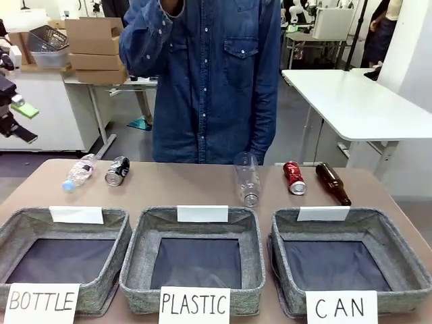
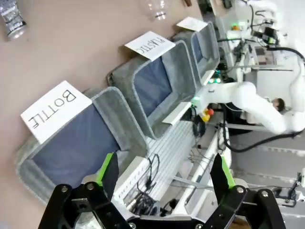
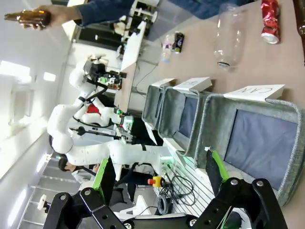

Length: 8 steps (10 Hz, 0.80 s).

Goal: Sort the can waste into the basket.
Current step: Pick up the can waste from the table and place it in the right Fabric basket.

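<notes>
Left hand (image 2: 165, 164) and right hand (image 3: 159, 164) gape wide, empty. The basket (image 1: 405, 253) sits at the surface's (image 1: 189, 185) near right corner. Beyond, by the far edge, lie the red can (image 1: 293, 177) and black can (image 1: 117, 171): probably light, thin-walled, slippery; grip mid-body, gently.

Front view: person (image 1: 202, 74) cut off at top edge, so we can't tell what the raised hand (image 1: 172, 7) is doing. BOTTLE basket (image 1: 17, 226) runs off left edge. Logo on black can (image 1: 117, 171) too small for us to read. R wrist view: red can (image 3: 270, 19) clipped at top, brown bottle (image 3: 301, 19) mostly off right edge, CAN basket (image 3: 212, 129) cut at right. L wrist view: clear bottle (image 2: 157, 8) cut at top; third card (image 2: 192, 23) unreadable.
</notes>
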Available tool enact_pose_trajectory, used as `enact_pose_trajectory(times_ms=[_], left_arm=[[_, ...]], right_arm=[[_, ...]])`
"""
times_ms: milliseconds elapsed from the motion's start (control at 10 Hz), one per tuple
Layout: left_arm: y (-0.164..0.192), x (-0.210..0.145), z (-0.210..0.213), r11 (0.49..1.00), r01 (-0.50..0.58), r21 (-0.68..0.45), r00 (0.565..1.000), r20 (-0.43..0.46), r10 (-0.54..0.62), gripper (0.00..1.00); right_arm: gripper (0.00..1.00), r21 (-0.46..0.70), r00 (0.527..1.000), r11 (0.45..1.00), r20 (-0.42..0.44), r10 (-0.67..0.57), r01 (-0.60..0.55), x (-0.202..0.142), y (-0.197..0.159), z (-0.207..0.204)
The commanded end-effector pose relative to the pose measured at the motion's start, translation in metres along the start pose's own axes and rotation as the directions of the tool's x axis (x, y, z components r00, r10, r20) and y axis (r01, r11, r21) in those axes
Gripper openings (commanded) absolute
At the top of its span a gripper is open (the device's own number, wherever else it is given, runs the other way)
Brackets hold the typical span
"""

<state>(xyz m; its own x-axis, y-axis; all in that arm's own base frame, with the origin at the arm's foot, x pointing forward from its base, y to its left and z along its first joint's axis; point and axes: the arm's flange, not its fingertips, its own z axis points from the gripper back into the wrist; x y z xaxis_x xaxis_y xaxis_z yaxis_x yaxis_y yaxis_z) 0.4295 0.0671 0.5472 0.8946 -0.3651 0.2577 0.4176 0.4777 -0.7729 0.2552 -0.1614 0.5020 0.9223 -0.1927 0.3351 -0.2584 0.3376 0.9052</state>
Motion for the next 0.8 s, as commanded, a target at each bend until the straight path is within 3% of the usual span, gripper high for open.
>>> enact_pose_trajectory(times_ms=[0,200,500,600,700], left_arm=[[0.031,-0.033,0.109,0.992,-0.06,-0.11,0.991,0.113,0.073,1.0],[0.047,-0.088,0.175,0.985,-0.054,-0.162,0.967,0.237,0.092,1.0],[0.052,-0.191,0.241,0.947,0.067,-0.313,0.833,0.54,0.119,1.0],[0.052,-0.212,0.246,0.942,0.097,-0.322,0.791,0.599,0.123,1.0],[0.052,-0.221,0.244,0.939,0.113,-0.324,0.796,0.595,0.109,1.0]], right_arm=[[1.0,0.018,0.999,0.999,0.008,0.031,-0.031,0.004,0.001,0.002],[1.0,0.018,0.999,0.999,0.008,0.031,-0.031,0.004,0.001,0.002],[1.0,0.018,0.999,0.999,0.008,0.031,-0.031,0.004,0.001,0.002],[1.0,0.018,0.999,0.999,0.008,0.031,-0.031,0.004,0.001,0.002],[1.0,0.018,0.999,0.999,0.008,0.031,-0.031,0.004,0.001,0.002]])
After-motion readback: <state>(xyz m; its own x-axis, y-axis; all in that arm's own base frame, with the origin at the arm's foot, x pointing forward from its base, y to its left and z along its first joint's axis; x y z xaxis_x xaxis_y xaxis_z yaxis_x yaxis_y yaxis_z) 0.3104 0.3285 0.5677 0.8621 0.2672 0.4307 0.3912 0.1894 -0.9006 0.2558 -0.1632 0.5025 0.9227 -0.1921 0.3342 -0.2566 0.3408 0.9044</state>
